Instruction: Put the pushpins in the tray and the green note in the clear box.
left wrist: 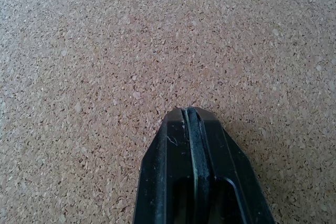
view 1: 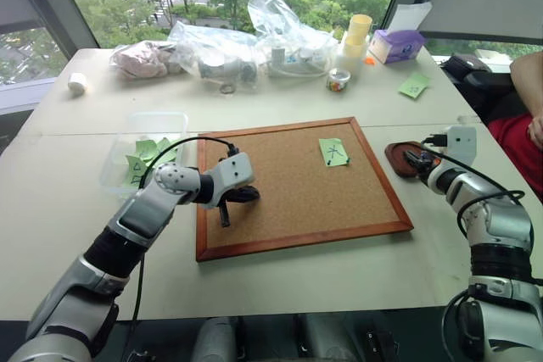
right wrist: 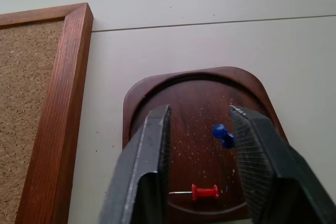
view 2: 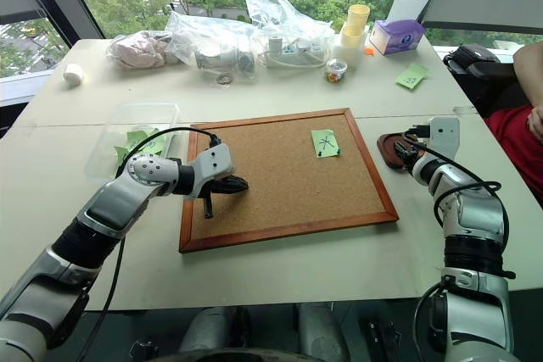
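The green note (view 1: 333,152) with a black cross lies on the far right part of the cork board (view 1: 288,209). My left gripper (left wrist: 189,113) is shut with nothing in it, close over bare cork near the board's left side. The dark reddish-brown tray (right wrist: 147,93) sits on the table just right of the board. In it lie two pushpins, a blue one (right wrist: 223,135) and a red one (right wrist: 205,191). My right gripper (right wrist: 199,113) hangs open just above the tray, its fingers (right wrist: 144,166) either side of the pins. The clear box (view 1: 154,120), left of the board, holds several green notes.
Clear plastic bags (view 1: 254,44) with items, yellow cups (view 1: 358,33), a purple tissue box (view 1: 397,44) and a small tape roll (view 1: 338,80) line the table's far side. Another green note (view 1: 414,85) lies far right. A person (view 1: 528,116) sits at the right edge.
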You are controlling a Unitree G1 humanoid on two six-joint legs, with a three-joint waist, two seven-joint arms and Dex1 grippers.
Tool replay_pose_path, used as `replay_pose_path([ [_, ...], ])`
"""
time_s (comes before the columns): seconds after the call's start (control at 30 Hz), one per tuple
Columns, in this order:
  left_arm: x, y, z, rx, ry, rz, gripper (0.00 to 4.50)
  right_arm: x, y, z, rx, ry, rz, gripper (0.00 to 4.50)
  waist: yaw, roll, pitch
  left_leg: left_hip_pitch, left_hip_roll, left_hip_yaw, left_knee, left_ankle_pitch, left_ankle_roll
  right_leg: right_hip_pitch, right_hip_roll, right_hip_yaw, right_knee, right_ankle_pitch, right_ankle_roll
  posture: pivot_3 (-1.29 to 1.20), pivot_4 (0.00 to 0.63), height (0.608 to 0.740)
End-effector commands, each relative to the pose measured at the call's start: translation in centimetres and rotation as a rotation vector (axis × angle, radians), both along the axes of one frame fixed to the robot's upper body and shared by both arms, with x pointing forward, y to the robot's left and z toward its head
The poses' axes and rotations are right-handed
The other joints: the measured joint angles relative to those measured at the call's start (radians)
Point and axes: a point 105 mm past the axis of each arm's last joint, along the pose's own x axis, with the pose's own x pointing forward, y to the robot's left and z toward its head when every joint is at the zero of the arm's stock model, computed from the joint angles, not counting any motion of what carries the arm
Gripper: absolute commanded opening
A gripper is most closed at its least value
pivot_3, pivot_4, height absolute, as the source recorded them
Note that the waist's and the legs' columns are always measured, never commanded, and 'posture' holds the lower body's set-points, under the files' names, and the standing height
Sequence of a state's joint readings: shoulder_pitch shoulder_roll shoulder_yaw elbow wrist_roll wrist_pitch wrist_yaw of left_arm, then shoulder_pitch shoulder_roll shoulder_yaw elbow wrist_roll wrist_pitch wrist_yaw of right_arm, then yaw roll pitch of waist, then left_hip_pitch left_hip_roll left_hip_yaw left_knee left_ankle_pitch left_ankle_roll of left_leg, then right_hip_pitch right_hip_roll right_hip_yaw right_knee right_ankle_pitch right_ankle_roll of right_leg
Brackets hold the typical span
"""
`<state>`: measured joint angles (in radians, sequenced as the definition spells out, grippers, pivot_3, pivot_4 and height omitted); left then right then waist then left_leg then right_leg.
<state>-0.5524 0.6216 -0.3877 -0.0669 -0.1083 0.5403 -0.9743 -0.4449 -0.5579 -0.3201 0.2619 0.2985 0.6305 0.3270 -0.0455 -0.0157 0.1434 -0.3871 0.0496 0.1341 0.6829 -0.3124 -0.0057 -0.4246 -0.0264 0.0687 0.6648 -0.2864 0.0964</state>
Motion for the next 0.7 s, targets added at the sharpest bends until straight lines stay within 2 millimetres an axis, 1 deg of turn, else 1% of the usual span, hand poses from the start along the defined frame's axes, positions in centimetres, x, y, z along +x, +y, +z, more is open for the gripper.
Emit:
replay_pose_path([
  [0.03, -0.2, 0.9, -1.5, 0.046, 0.043, 0.031, 0.00, 0.1, -0.2, 1.0, -0.015, -0.036, -0.001, 3.93, 0.000, 0.000, 0.000, 0.000, 0.000, 0.000, 0.000, 0.000, 0.000, 0.000, 0.000, 0.000, 0.000, 0.000, 0.000, 0.00, 0.150, 0.738],
  [0.07, -0.3, 0.9, -1.6, 0.045, 0.044, 0.031, 0.00, 0.1, -0.2, 1.0, -0.018, -0.038, -0.003, 4.46, 0.000, 0.000, 0.000, 0.000, 0.000, 0.000, 0.000, 0.000, 0.000, 0.000, 0.000, 0.000, 0.000, 0.000, 0.000, 0.00, 0.150, 0.738],
  [0.33, -0.4, 0.6, -1.6, 0.037, 0.045, 0.033, 0.00, 0.3, -0.4, 1.4, 0.022, -0.059, -0.020, 4.46, 0.001, 0.000, 0.000, 0.000, 0.000, 0.000, 0.000, 0.000, 0.000, 0.000, 0.000, 0.000, 0.000, 0.000, 0.000, 0.00, 0.150, 0.738],
  [0.4, -0.3, 0.7, -1.6, 0.037, 0.044, 0.036, 0.00, 0.4, -0.4, 2.0, 0.021, -0.090, -0.015, 4.46, 0.001, 0.000, 0.000, 0.000, 0.000, 0.000, 0.000, 0.000, 0.000, 0.000, 0.000, 0.000, 0.000, 0.000, 0.000, 0.00, 0.150, 0.738],
  [0.43, -0.3, 0.7, -1.6, 0.038, 0.044, 0.037, 0.00, 0.4, 0.0, 2.7, 0.018, -0.124, 0.007, 4.46, 0.001, 0.000, 0.000, 0.000, 0.000, 0.000, 0.000, 0.000, 0.000, 0.000, 0.000, 0.000, 0.000, 0.000, 0.000, 0.00, 0.150, 0.738],
  [0.47, -0.3, 0.8, -1.6, 0.040, 0.045, 0.038, 0.00, 0.4, 0.7, 3.6, 0.014, -0.163, 0.046, 4.46, 0.001, 0.000, 0.000, 0.000, 0.000, 0.000, 0.000, 0.000, 0.000, 0.000, 0.000, 0.000, 0.000, 0.000, 0.000, 0.00, 0.150, 0.738],
  [0.5, -0.3, 1.1, -1.7, 0.046, 0.044, 0.039, 0.00, 0.2, 2.2, 4.3, -0.010, -0.189, 0.134, 4.46, 0.000, 0.000, 0.000, 0.000, 0.000, 0.000, 0.000, 0.000, 0.000, 0.000, 0.000, 0.000, 0.000, 0.000, 0.000, 0.00, 0.150, 0.738],
  [0.53, -0.2, 1.4, -1.7, 0.054, 0.042, 0.041, 0.00, -0.1, 4.1, 4.4, -0.030, -0.188, 0.234, 4.46, 0.000, 0.000, 0.000, 0.000, 0.000, 0.000, 0.000, 0.000, 0.000, 0.000, 0.000, 0.000, 0.000, 0.000, 0.000, 0.00, 0.150, 0.738],
  [0.57, -0.1, 1.6, -1.7, 0.059, 0.041, 0.042, 0.00, -0.4, 5.4, 4.3, -0.041, -0.181, 0.301, 4.46, -0.002, 0.000, 0.000, 0.000, 0.000, 0.000, 0.000, 0.000, 0.000, 0.000, 0.000, 0.000, 0.000, 0.000, 0.000, 0.00, 0.150, 0.738],
  [0.63, 0.0, 1.8, -1.6, 0.065, 0.033, 0.040, 0.00, -1.0, 7.9, 3.5, -0.020, -0.154, 0.419, 4.46, -0.002, 0.000, 0.000, 0.000, 0.000, 0.000, 0.000, 0.000, 0.001, 0.000, 0.001, 0.000, 0.000, 0.000, 0.000, 0.00, 0.150, 0.738],
  [0.7, 0.2, 1.8, -1.4, 0.064, 0.026, 0.039, 0.00, -1.4, 9.2, 2.9, 0.009, -0.136, 0.470, 4.46, -0.001, 0.000, 0.000, 0.000, 0.001, -0.001, 0.000, -0.002, 0.004, 0.000, 0.001, 0.000, 0.000, 0.000, 0.000, 0.00, 0.150, 0.738],
])
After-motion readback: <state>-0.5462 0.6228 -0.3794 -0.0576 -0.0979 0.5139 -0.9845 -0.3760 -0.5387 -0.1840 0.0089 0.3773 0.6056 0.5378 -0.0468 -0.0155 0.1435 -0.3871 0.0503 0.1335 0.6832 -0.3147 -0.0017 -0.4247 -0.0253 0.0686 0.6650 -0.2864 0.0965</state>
